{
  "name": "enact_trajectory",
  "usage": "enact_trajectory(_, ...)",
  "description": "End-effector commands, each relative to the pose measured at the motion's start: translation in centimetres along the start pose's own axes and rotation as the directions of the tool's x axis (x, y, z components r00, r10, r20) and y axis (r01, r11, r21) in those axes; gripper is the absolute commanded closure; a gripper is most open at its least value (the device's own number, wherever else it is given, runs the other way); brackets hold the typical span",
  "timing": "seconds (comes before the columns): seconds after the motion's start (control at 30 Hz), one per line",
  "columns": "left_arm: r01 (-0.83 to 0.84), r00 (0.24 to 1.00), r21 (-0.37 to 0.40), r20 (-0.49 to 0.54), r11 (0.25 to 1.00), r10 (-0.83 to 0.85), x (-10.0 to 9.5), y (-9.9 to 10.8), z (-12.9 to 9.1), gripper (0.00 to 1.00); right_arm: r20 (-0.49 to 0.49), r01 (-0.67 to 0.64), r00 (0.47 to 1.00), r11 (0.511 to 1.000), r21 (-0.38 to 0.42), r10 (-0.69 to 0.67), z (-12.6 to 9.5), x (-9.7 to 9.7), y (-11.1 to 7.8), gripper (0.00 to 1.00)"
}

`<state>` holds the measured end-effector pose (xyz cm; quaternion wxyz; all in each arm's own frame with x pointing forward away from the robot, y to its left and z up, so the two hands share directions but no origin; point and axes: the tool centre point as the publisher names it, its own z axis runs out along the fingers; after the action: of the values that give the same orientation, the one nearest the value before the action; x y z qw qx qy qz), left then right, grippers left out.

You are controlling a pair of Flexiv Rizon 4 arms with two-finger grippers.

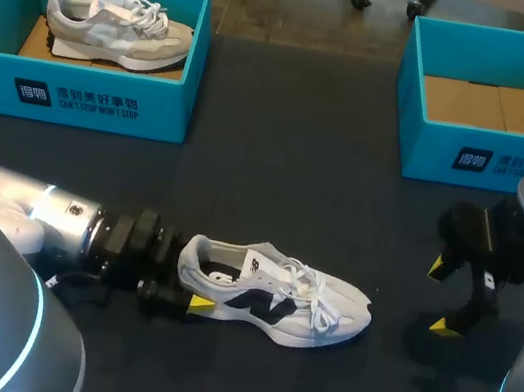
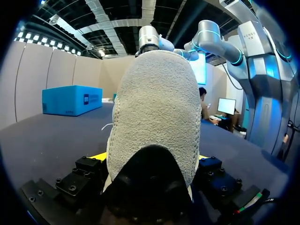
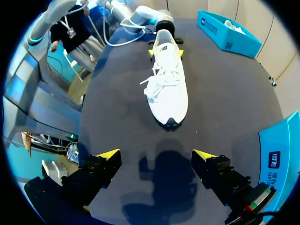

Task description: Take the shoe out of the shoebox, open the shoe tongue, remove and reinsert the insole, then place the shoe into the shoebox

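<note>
White shoe (image 1: 275, 295) with a dark side mark lies on its sole on the dark table (image 1: 273, 188), in the near middle, heel toward the left arm and toe toward the right arm. Its white laces (image 1: 314, 302) lie loose over the upper.

Left gripper (image 1: 190, 287) is low at the table surface, at the heel. In the left wrist view the heel fills the space between the fingers, with a sliver of yellow tip against it on each side. In the head view only the near tip shows, pressed to the heel's side. The gripper appears clenched on the white shoe, though the far finger's contact is partly hidden.

Right gripper (image 1: 441, 297) hangs above the table beyond the toe, well apart from the white shoe. Its fingers are spread wide with only bare table between them.

Left shoebox (image 1: 76, 97), blue, stands at the far left of the table and holds a grey shoe (image 1: 119, 29) lying on its sole. Right shoebox (image 1: 472, 157), also blue, stands at the far right, showing a brown cardboard floor (image 1: 496, 107).
</note>
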<state>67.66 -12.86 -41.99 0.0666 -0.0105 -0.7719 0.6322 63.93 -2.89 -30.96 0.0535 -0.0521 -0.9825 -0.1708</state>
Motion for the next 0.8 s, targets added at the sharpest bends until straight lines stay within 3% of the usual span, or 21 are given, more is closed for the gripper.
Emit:
enact_trajectory(0.03,0.0,1.0,0.0,0.003,1.0,0.0,0.1,0.0,0.0,1.0,0.001,-0.001,1.0,1.0,0.003,0.001,0.0,0.1,0.0,0.0)
enact_trajectory(0.07,0.0,1.0,0.0,0.003,1.0,0.0,0.1,0.0,0.0,1.0,0.006,-0.014,1.0,0.999,0.043,0.014,-1.0,-0.4,0.5,0.0)
enact_trajectory(0.17,0.0,1.0,0.0,0.003,1.0,0.0,0.1,0.0,0.0,1.0,0.006,-0.063,0.998,0.996,0.062,0.062,-2.1,-0.8,1.4,0.0)
enact_trajectory(0.27,0.0,1.0,0.0,0.003,1.0,0.0,0.1,0.0,0.0,1.0,0.054,-0.287,0.958,0.954,0.092,0.283,-3.5,-0.8,3.9,0.0)
enact_trajectory(0.3,0.0,1.0,0.0,0.003,1.0,0.0,0.1,0.0,0.0,1.0,0.068,-0.443,0.896,0.886,0.137,0.438,-3.7,-0.5,5.0,0.0)
enact_trajectory(0.4,0.0,1.0,0.0,0.003,1.0,0.0,0.1,0.0,0.0,1.0,0.144,-0.579,0.815,0.8,0.156,0.561,-3.1,0.4,7.8,0.0)
enact_trajectory(0.47,0.0,1.0,0.0,0.003,1.0,0.0,0.1,0.0,0.0,1.0,0.171,-0.58,0.813,0.801,0.147,0.557,-2.1,0.8,9.7,0.0)
enact_trajectory(0.8,0.0,1.0,0.0,0.003,1.0,0.0,0.1,0.0,0.0,1.0,0.171,-0.58,0.813,0.801,0.147,0.557,-2.1,0.8,9.7,0.0)
